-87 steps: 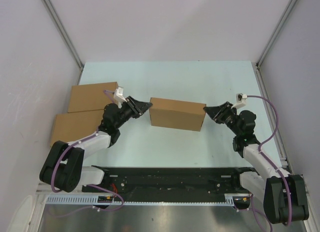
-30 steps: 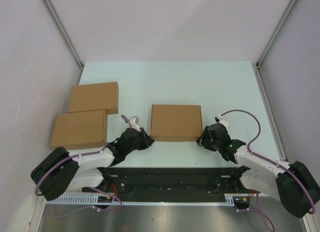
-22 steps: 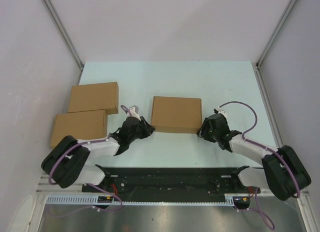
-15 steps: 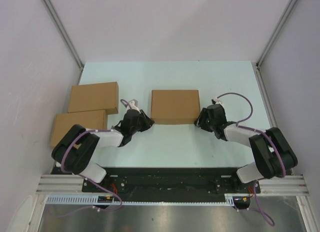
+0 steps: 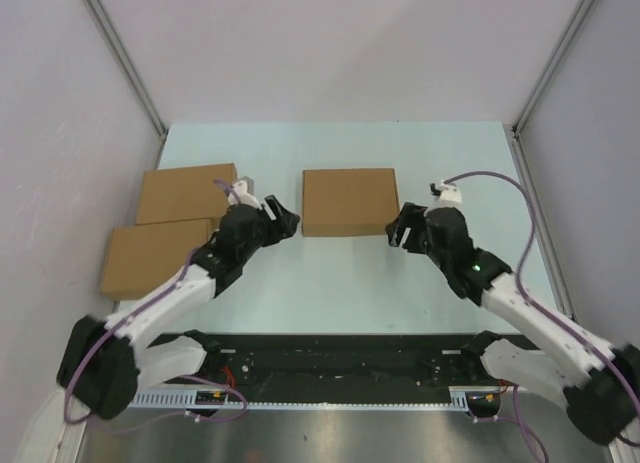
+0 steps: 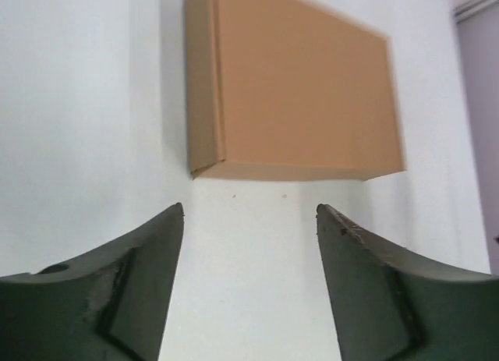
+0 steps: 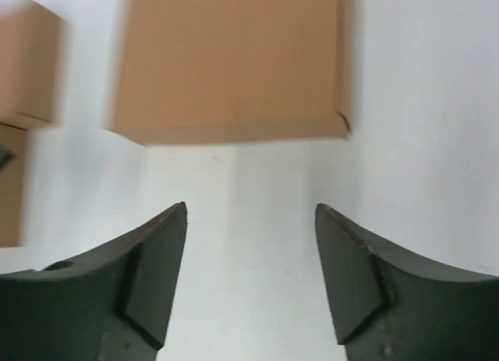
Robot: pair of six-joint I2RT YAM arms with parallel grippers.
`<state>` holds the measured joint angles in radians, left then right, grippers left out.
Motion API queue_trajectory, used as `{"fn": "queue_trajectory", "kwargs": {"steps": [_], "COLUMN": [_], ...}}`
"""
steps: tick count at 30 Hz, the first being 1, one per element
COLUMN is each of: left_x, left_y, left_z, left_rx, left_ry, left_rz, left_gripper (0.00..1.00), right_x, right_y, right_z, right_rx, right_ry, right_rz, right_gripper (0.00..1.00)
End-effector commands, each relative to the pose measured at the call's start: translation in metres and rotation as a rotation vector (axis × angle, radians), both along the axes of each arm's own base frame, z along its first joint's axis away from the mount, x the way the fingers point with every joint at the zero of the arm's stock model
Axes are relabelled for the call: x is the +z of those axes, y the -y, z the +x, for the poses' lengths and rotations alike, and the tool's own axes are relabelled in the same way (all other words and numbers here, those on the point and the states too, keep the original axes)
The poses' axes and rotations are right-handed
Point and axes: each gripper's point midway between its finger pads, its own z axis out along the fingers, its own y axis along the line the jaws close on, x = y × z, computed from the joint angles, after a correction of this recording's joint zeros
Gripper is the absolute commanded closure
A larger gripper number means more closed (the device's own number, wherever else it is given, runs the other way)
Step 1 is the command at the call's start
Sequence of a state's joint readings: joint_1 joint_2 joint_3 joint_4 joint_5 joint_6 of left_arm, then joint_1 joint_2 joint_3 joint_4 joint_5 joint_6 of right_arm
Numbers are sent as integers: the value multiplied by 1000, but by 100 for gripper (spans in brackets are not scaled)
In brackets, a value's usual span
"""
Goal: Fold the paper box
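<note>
Lying closed and flat near the middle of the tabletop [image 5: 450, 153]: paper box [image 5: 350, 201], plain brown, lid down.

Left jaws: at the box's 8 o'clock corner in the top view, spread apart, holding nothing, just short of the cardboard.

Right jaws: at its 4 o'clock corner, likewise spread and empty, just beside it.

Left wrist view: box [image 6: 296, 115] at 12 o'clock beyond both fingers [image 6: 132, 291], with bare tabletop between. Its left side wall and fold line show here, not from above.

Right wrist view: box [image 7: 230, 65] at 12 o'clock, blurred, near wall visible.

Far flat box [image 5: 187, 193] and near flat box [image 5: 157, 256]: at 9 o'clock of the paper box, well apart from it. They also show at the right wrist view's left edge, but not in the left wrist view.
</note>
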<state>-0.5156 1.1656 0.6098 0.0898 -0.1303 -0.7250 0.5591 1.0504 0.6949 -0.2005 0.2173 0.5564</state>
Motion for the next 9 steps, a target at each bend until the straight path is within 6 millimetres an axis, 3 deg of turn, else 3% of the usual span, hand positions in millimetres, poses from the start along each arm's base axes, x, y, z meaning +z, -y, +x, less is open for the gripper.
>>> {"fn": "queue_trajectory", "kwargs": {"steps": [1, 2, 3, 8, 9], "left_x": [35, 44, 50, 57, 60], "left_y": [-46, -50, -53, -66, -65], "left_z": [-22, -23, -24, -32, -32], "left_rx": [156, 192, 217, 243, 240], "left_ry": [57, 62, 60, 18, 25], "left_rz": [111, 98, 85, 145, 135], "left_gripper": [21, 8, 5, 8, 5], "right_x": [58, 60, 62, 68, 71], "right_y": [25, 29, 30, 27, 25], "right_z": [-27, -28, -29, -33, -34], "right_rx": [-65, -74, -80, -55, -48], "right_ry": [176, 185, 194, 218, 227], "right_rz": [-48, -56, -59, -61, -58], "right_gripper": [24, 13, 12, 8, 4]}}
